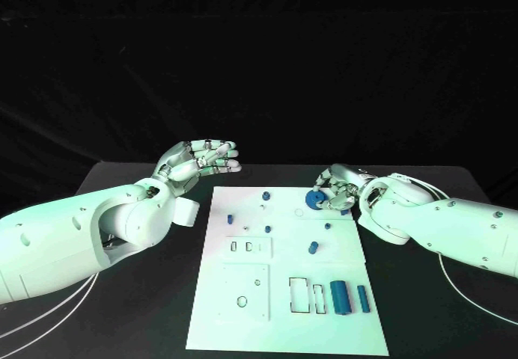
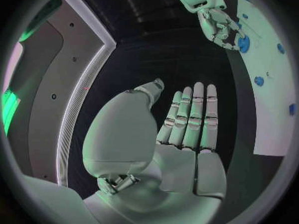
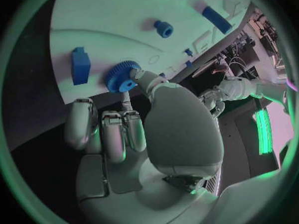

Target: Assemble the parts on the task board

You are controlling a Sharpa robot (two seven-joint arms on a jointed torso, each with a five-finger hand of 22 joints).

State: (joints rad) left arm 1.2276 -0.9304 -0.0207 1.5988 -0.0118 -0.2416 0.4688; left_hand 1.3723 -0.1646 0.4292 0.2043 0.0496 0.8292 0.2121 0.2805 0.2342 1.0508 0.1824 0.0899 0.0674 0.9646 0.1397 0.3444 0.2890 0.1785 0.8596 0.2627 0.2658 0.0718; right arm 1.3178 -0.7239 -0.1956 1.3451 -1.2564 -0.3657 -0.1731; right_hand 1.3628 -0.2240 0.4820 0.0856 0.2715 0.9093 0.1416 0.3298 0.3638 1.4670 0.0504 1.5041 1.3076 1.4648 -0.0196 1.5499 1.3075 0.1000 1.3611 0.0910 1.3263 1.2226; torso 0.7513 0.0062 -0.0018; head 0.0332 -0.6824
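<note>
The white task board [image 1: 286, 329] lies in the middle of the black table. At its far right edge my right hand [image 1: 339, 191] pinches a blue gear [image 1: 315, 199] between the thumb and a finger. The right wrist view shows this gear [image 3: 120, 76] at the board's edge, close to a blue block [image 3: 80, 65]. My left hand [image 1: 203, 161] hovers above the table beside the board's far left corner. It holds nothing, and its fingers [image 2: 194, 117] are stretched out side by side. The left wrist view also shows the right hand [image 2: 215, 20] with the gear [image 2: 243, 44].
Several blue parts are spread over the board: a peg [image 1: 230, 218] on the left, another [image 1: 313, 246] mid-board, a thick cylinder [image 1: 340, 297] and a bar [image 1: 363, 298] near the front right. Outlined slots [image 1: 297, 295] lie beside them. Bare black table surrounds the board.
</note>
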